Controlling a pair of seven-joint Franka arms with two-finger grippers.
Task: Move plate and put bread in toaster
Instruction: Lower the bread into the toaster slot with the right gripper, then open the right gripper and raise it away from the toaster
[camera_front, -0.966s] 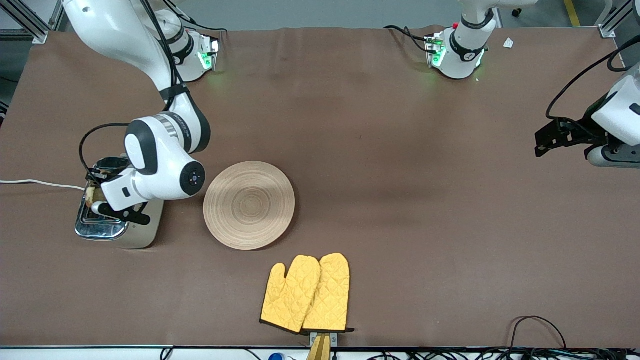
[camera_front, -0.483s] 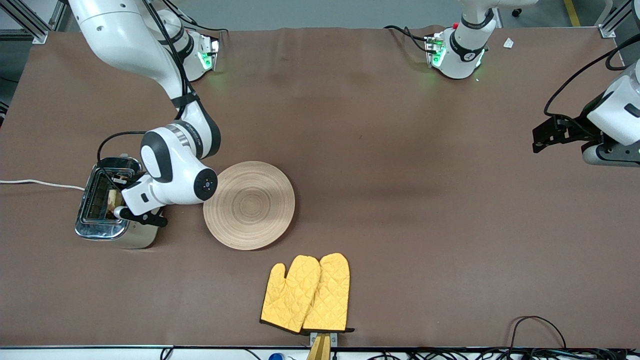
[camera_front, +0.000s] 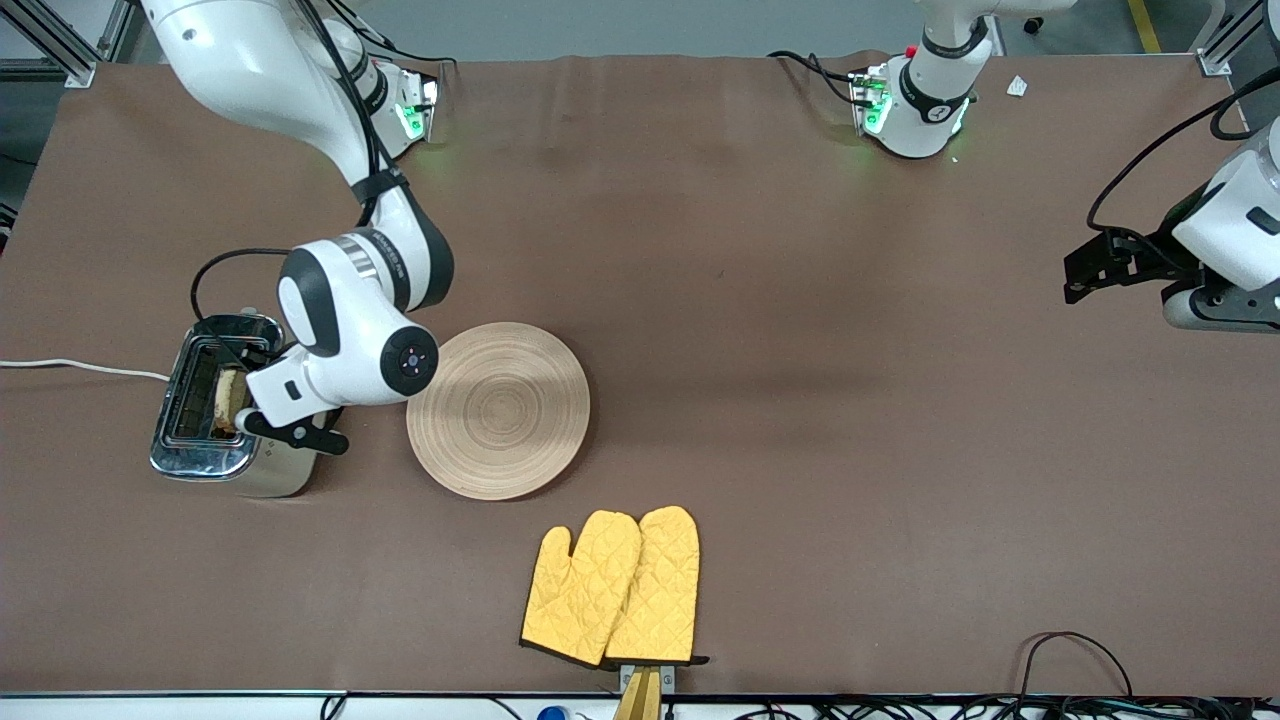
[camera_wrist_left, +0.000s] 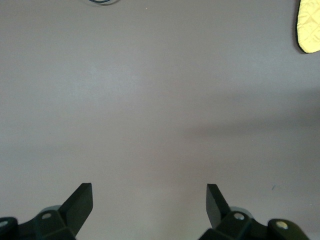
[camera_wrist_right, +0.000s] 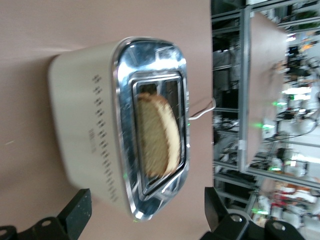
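Observation:
The cream toaster (camera_front: 215, 410) stands toward the right arm's end of the table. The brown bread (camera_front: 232, 398) stands on edge in one slot of the toaster (camera_wrist_right: 85, 145), and its crust (camera_wrist_right: 157, 135) shows above the chrome top. My right gripper (camera_wrist_right: 146, 207) hovers open just over the toaster with nothing between its fingers. Beside the toaster, toward the table's middle, the round wooden plate (camera_front: 498, 410) lies bare. My left gripper (camera_wrist_left: 149, 200) waits open over bare table at the left arm's end (camera_front: 1085, 270).
A pair of yellow oven mitts (camera_front: 612, 585) lies nearer to the front camera than the plate, close to the table's edge; one mitt's tip (camera_wrist_left: 310, 25) shows in the left wrist view. The toaster's white cord (camera_front: 80, 367) runs off the table's end.
My right gripper has opened and let go of the bread, which now rests in the toaster slot. The right hand has shifted toward the plate. The left arm has barely moved.

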